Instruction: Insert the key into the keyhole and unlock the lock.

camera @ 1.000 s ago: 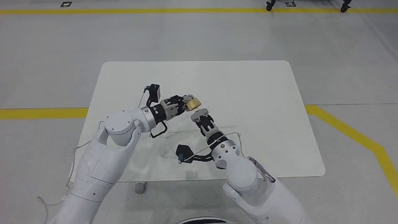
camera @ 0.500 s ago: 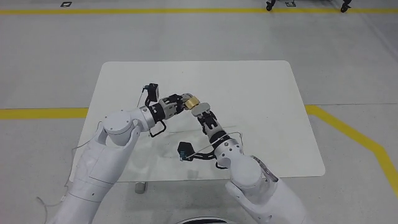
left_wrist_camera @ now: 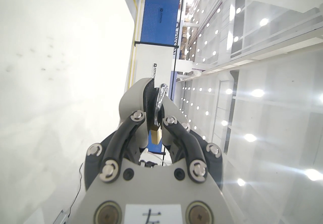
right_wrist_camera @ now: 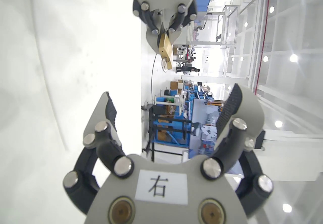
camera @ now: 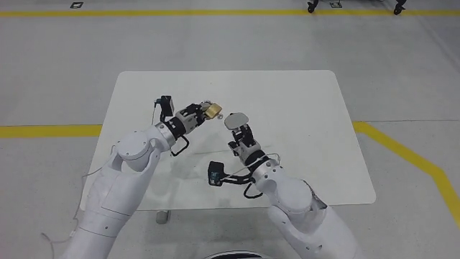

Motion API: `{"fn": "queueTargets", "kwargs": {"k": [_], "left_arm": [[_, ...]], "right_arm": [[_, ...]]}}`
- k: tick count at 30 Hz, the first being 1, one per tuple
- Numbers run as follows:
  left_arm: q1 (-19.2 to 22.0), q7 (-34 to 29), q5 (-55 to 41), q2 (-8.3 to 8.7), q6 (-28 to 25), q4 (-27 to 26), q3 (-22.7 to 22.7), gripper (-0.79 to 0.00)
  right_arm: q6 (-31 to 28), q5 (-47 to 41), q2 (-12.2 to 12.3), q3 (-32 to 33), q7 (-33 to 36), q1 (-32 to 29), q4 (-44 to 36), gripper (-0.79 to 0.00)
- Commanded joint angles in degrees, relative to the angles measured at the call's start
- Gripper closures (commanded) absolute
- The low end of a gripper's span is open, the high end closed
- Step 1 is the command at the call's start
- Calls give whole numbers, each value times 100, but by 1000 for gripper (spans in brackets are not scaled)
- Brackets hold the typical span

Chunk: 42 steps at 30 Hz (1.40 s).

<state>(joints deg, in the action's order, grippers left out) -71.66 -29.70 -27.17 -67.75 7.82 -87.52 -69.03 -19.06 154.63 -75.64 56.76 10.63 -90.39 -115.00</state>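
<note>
- Clamped brass padlock [right_wrist_camera: 165, 49] by shackle [left_wrist_camera: 161, 95] in left gripper [left_wrist_camera: 154, 106], ten o'clock from right gripper [right_wrist_camera: 171, 95], seen from above.
- Showed right gripper spread wide, empty.
- Seemed rigid, dense, slick; flat sides judged the firmest hold.

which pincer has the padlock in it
The left pincer: it is shut on the brass padlock, while the right pincer is open and empty.
</note>
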Motion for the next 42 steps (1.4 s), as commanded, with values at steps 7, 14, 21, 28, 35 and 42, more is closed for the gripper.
{"fn": "queueTargets", "kwargs": {"k": [7, 14, 21, 28, 35, 42], "left_arm": [[-185, 329, -74, -50, -708, -141, 11, 0], [-124, 360, 31, -85, -652, -54, 137, 0], [-92, 405, 254, -104, -564, -75, 231, 0], [-135, 390, 293, -106, -524, -102, 189, 0], [-130, 390, 444, -116, -534, -169, 215, 0], [-193, 425, 563, -121, -596, -258, 210, 0]], "right_arm": [[234, -1337, 4, 371, -578, 200, 651, -314], [627, -1411, -1, 329, -898, 318, 805, -274], [524, -1469, -32, 156, -958, 616, 979, -259], [476, -1553, -58, 50, -890, 786, 1121, -92], [415, -1618, -63, 34, -783, 839, 1188, 0], [550, -2040, -74, 88, -845, 772, 1173, 0]]}}
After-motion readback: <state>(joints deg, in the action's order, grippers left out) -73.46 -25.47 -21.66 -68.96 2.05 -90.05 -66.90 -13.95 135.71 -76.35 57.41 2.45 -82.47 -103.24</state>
